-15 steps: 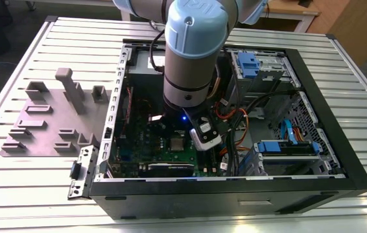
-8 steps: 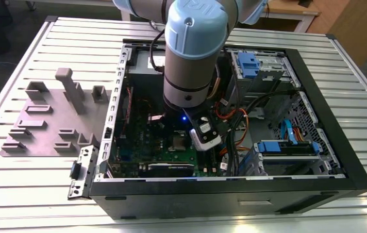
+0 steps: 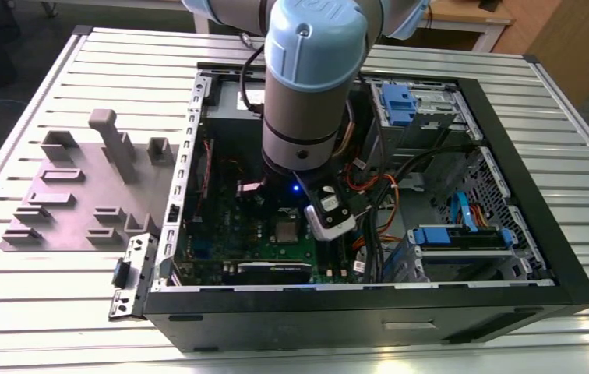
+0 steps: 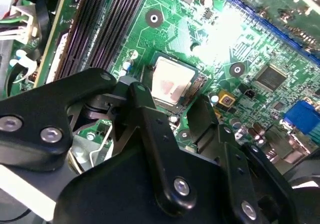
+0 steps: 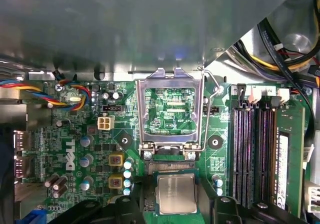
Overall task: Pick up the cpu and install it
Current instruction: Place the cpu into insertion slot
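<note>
Black two-finger tool (image 4: 169, 95) on the arm's wrist hangs inside the open black computer case (image 3: 378, 312), which lies on the slatted aluminium desk (image 3: 55, 312). Jaws are part open, with nothing held between them. The cpu (image 5: 175, 194), a small thin flat square chip with a pale silver-grey metal top, sits off-centre over its socket on the green circuit board (image 5: 210, 164). In the exterior view, taking the case as a dial, that is about 8 o'clock from the case's centre. The silver rectangular metal bracket frame (image 5: 170, 109) stands hinged open just beside the socket, not closed over the chip. In both wrist views the black fingers (image 4: 150, 129) flank the cpu on two opposite sides, tips near its edges; whether either touches it cannot be told. Judgement: the chip is light, stiff and thin. Its lid looks smooth and likely slippery, and the underside contacts and socket pins are fragile. The best hold is by two opposite edges, kept level, with a light squeeze and no off-centre pressing on the lid.
</note>
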Tool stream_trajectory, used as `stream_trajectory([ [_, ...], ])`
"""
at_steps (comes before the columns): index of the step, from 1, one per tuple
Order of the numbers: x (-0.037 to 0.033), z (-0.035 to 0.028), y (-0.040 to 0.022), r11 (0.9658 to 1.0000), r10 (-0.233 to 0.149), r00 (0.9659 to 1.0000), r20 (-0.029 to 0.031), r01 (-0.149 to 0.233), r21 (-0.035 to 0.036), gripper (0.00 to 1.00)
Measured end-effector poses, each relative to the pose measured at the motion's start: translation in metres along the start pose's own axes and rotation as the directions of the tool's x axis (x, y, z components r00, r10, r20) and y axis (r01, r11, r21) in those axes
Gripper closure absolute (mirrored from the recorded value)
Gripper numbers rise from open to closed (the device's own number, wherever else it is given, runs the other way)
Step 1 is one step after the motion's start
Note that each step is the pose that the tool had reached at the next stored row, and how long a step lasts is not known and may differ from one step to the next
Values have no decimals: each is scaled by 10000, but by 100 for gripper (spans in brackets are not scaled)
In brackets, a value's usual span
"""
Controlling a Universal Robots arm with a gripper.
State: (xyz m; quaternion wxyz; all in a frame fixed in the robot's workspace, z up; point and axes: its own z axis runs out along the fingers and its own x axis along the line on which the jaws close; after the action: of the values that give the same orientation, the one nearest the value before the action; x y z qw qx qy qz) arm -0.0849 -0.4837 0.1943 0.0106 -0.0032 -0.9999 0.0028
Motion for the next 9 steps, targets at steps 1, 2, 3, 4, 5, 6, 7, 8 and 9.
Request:
stream_trajectory([
  [1,-3,0,0,10000,1,10000,-1,-1,-1,45],
  [2,-25,0,0,10000,2,10000,-4,-2,-1,45],
  [3,-38,0,0,10000,5,10000,-5,-5,-1,45],
  [4,-43,0,-1,10000,12,10000,-6,-12,-1,45],
  [5,-44,0,0,10000,17,10000,-7,-17,0,45],
  [6,-45,1,0,10000,18,10000,-7,-18,0,45],
  [7,-45,3,0,10000,18,10000,-7,-18,0,45],
  [8,-45,6,0,10000,18,10000,-7,-18,-1,45],
  [9,-45,11,0,10000,18,10000,-6,-18,-3,45],
])
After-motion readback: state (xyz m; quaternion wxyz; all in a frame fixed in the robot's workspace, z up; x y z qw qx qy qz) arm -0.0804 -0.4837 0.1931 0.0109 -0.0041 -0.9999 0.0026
